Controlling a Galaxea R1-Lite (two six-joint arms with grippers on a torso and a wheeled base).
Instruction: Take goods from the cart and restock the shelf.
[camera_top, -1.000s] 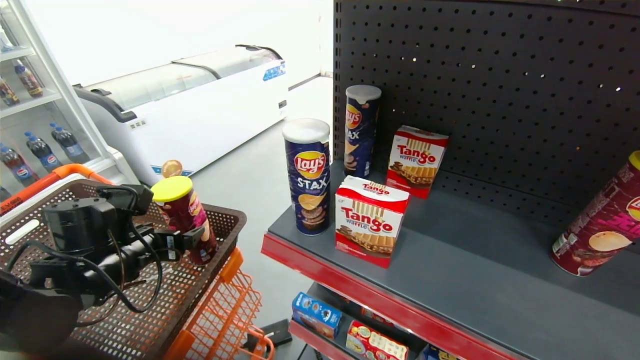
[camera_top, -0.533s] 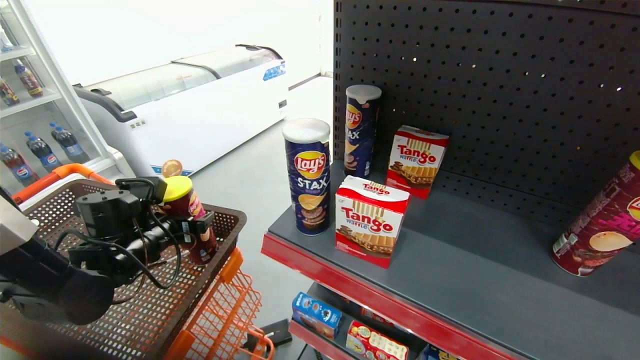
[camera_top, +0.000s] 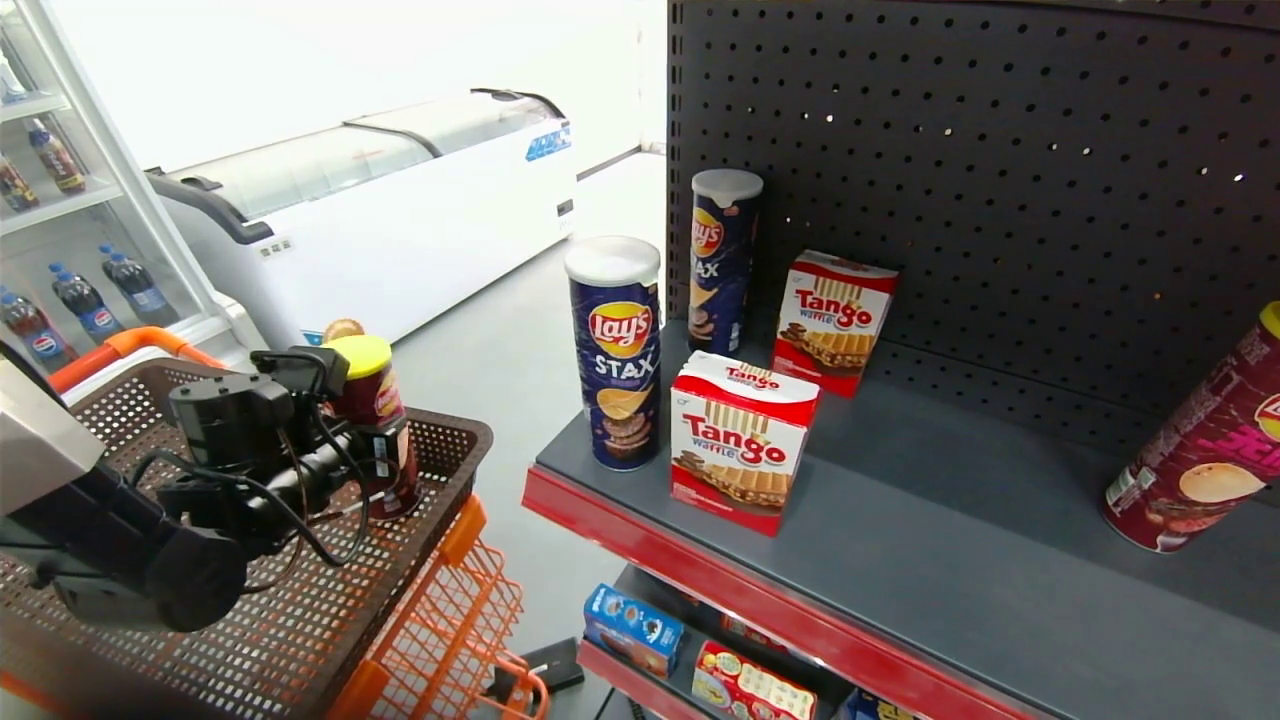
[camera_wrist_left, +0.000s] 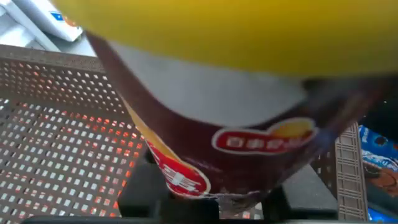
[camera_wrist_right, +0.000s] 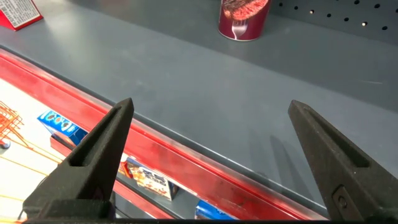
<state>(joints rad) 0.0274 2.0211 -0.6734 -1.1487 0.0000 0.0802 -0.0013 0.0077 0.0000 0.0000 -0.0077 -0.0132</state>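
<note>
The maroon chip can (camera_top: 378, 400) stands gripped in the left pincer (camera_top: 383, 452).

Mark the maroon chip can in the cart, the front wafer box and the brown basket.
maroon chip can (camera_top: 378, 400): head view, upper body below the yellow lid.
front wafer box (camera_top: 738, 445): head view, front face.
brown basket (camera_top: 455, 425): head view, far rim.

Can (camera_top: 378, 398) in cart (camera_top: 458, 428), left of shelf (camera_top: 950, 530)
</note>
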